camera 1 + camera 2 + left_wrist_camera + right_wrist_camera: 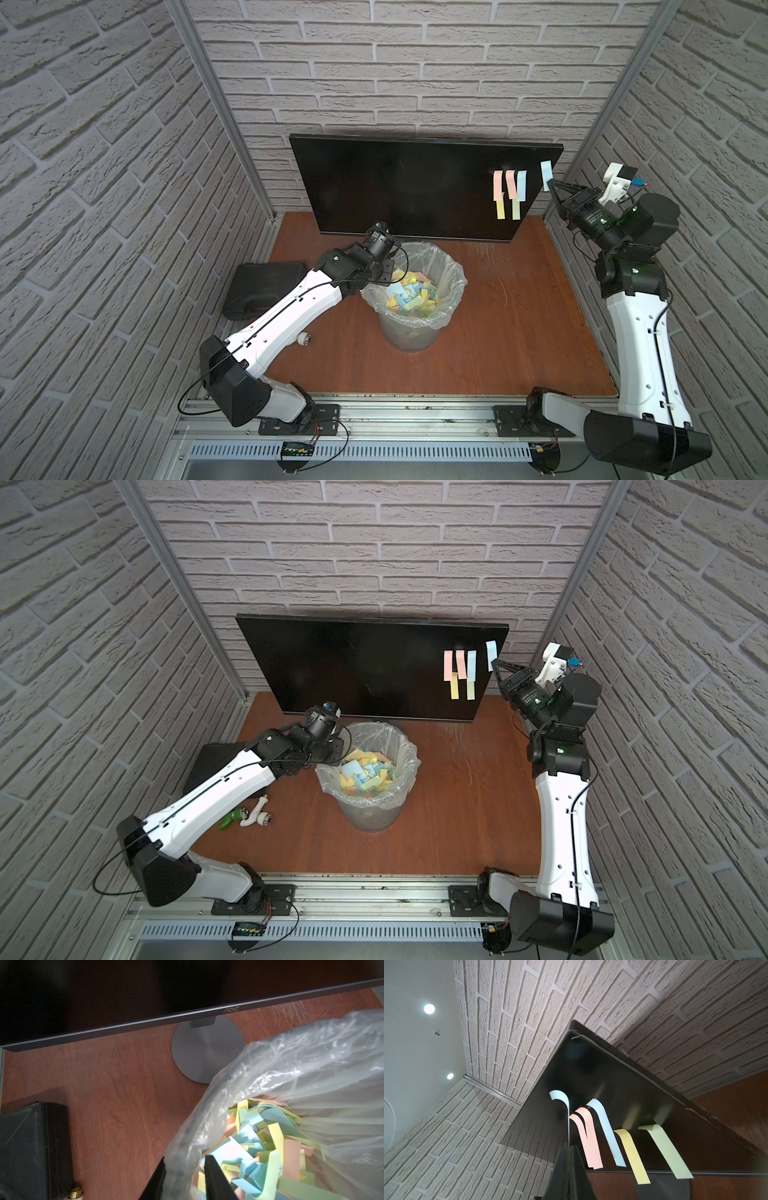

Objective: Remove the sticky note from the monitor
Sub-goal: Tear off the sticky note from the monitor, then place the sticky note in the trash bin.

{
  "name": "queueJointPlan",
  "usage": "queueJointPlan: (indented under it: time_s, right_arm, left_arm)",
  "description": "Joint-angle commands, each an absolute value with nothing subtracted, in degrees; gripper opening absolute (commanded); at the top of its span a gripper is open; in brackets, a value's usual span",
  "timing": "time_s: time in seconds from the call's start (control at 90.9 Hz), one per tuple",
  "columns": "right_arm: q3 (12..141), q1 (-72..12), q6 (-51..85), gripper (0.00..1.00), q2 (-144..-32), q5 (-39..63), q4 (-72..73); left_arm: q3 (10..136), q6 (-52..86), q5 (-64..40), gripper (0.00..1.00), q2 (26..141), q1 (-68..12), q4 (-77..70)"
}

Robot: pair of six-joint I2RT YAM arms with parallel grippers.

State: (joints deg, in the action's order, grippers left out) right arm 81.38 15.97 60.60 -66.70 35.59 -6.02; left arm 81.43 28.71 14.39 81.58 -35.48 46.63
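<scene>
Clinging near the monitor's (pixel 395 187) right edge, the blue sticky note (pixel 546 174) was pinched by the clenched right gripper (pixel 552 185), not yet peeled off; 5 other notes (pixel 498 185) were left. The bin liner (pixel 451 270) was clamped at its rim by the left gripper (pixel 186 1160).

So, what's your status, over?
Right gripper shut on the blue sticky note, top end on the monitor. Left gripper shut on the bin liner rim. Nothing in the way.

Pale brick walls (pixel 415 62) around a reddish wooden counter (pixel 519 332).
Two round ceiling lights (pixel 429 1008) glow, upper left of the right wrist view.
</scene>
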Motion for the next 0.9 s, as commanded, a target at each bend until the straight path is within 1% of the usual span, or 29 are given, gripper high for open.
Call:
queueJointPlan:
  time_s: [0.0,0.077,0.154,0.33,0.484,0.572,0.704,0.891]
  right_arm:
    - [82.55,14.93,59.33,0.03,-64.18,35.33,-5.37]
    - [81.78,12.67,57.76,0.03,-62.59,34.85,-7.1]
    - [80.44,8.33,54.47,0.03,-60.89,33.73,-10.15]
    - [75.91,-7.12,44.46,0.03,-57.58,28.34,-18.63]
    - [73.0,-19.64,35.64,0.03,-57.31,22.11,-24.73]
    - [72.72,-26.74,31.11,0.03,-59.37,18.22,-28.54]
    - [74.38,-35.82,24.76,0.03,-65.36,9.47,-35.24]
    - [76.59,-41.98,20.04,0.03,-72.72,0.47,-37.45]
  left_arm:
    - [82.22,28.92,13.73,0.31,82.02,-35.84,45.62]
    - [82.26,28.99,13.65,0.31,82.04,-35.84,45.57]
    - [82.36,29.0,13.71,0.31,82.14,-35.83,45.53]
    - [82.41,29.07,13.5,0.31,82.12,-35.8,45.52]
    - [82.46,29.18,13.28,0.32,82.29,-35.82,45.46]
    - [82.53,29.11,13.1,0.32,82.38,-35.94,45.54]
    - [82.32,29.26,13.09,0.32,82.22,-35.95,45.7]
    - [82.39,29.36,13.34,0.32,82.22,-35.91,45.79]
